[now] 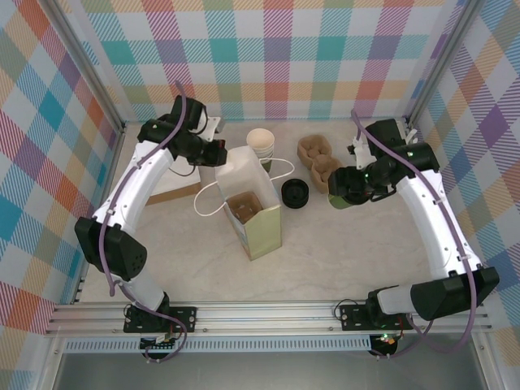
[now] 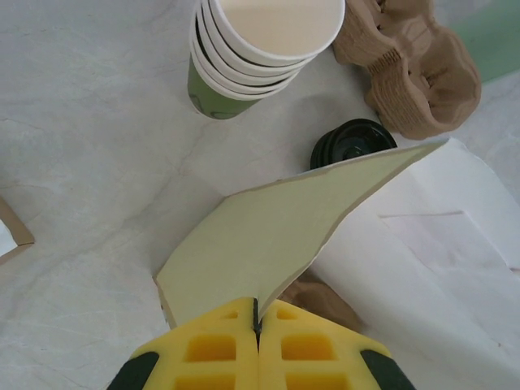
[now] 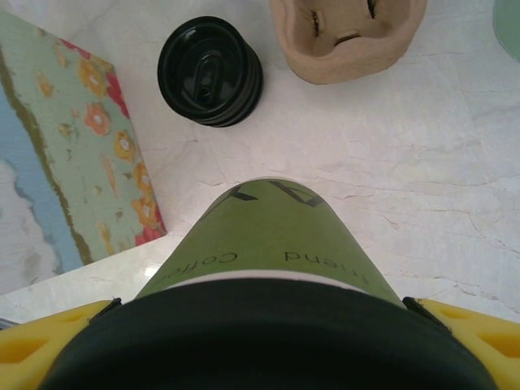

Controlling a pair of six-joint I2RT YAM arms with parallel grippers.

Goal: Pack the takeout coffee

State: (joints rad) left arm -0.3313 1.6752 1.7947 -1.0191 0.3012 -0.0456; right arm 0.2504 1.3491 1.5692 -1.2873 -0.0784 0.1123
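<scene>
The takeout coffee (image 3: 268,231) is a green paper cup capped with a black lid (image 3: 260,349). My right gripper (image 3: 260,318) is shut on it, one yellow finger on each side, above the table at the right (image 1: 341,193). My left gripper (image 2: 257,313) is shut on the top edge of the paper bag (image 2: 268,236), holding its mouth open. From the top view the bag (image 1: 244,172) stands mid-table with the left gripper (image 1: 218,154) at its far-left rim. A brown cup carrier (image 1: 244,208) sits inside it.
A stack of black lids (image 1: 295,192) lies between bag and cup. Nested cream-rimmed cups (image 1: 261,144) stand behind the bag. A brown pulp carrier (image 1: 318,159) lies at the back right. A mint-green pot (image 3: 509,24) is at the far right. A flat box (image 1: 175,188) lies left.
</scene>
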